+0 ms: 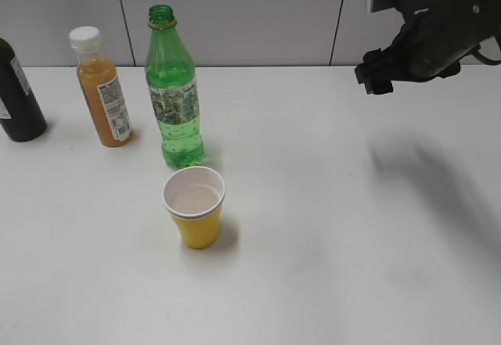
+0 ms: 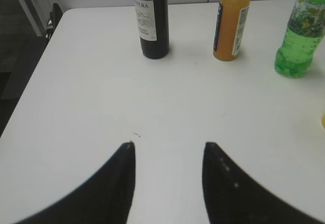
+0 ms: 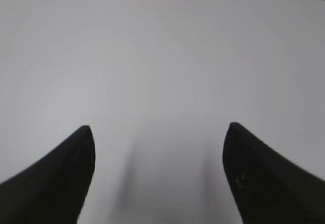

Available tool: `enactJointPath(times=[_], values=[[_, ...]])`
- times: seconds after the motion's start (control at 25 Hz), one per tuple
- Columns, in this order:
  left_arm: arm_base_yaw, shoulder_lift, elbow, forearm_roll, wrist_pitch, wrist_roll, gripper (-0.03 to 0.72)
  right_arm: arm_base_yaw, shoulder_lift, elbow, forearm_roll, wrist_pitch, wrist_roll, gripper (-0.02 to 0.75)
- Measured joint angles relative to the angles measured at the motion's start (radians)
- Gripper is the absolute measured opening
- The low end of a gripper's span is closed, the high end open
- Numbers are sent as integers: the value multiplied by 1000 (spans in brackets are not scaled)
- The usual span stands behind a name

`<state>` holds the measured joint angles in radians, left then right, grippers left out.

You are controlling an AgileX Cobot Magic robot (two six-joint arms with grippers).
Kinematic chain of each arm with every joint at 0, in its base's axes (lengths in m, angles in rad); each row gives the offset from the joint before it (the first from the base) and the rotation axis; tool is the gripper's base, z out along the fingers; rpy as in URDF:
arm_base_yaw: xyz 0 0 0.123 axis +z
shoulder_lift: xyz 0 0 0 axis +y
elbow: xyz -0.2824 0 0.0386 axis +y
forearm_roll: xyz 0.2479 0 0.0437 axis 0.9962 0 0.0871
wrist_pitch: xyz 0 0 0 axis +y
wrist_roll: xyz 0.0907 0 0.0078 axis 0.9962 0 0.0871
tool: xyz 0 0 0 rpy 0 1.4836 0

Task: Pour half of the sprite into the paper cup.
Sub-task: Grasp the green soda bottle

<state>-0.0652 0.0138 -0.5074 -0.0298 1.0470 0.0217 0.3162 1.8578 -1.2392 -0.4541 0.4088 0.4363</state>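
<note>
The sprite (image 1: 174,87), a tall green bottle without a cap, stands upright on the white table, left of centre. It also shows at the right edge of the left wrist view (image 2: 299,36). The yellow paper cup (image 1: 195,206) stands just in front of it, upright, with liquid inside. My right gripper (image 1: 374,71) hangs open and empty in the air at the upper right, far from both. In the right wrist view its jaws (image 3: 158,130) frame only bare table. My left gripper (image 2: 169,145) is open and empty over bare table, out of the exterior view.
An orange-juice bottle (image 1: 103,87) with a white cap stands left of the sprite. A dark black bottle (image 1: 17,95) stands at the far left edge. In the left wrist view the table's left edge (image 2: 30,82) drops off to the floor.
</note>
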Motion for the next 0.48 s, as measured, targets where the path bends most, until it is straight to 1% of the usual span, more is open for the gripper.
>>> enactJointPath(times=[0.12,0.2,0.28,0.36,0.48], values=[[0,0,0,0,0,0,337,-41,0,-97,253,154,-179,593],[0,0,0,0,0,0,337,-66,0,-153,334,277,-224,593],[0,0,0,0,0,0,337,-86,0,-198,364,401,-245,593],[0,0,0,0,0,0,337,-104,0,-240,375,540,-272,593],[0,0,0,0,0,0,337,-129,0,-277,391,709,-317,593]])
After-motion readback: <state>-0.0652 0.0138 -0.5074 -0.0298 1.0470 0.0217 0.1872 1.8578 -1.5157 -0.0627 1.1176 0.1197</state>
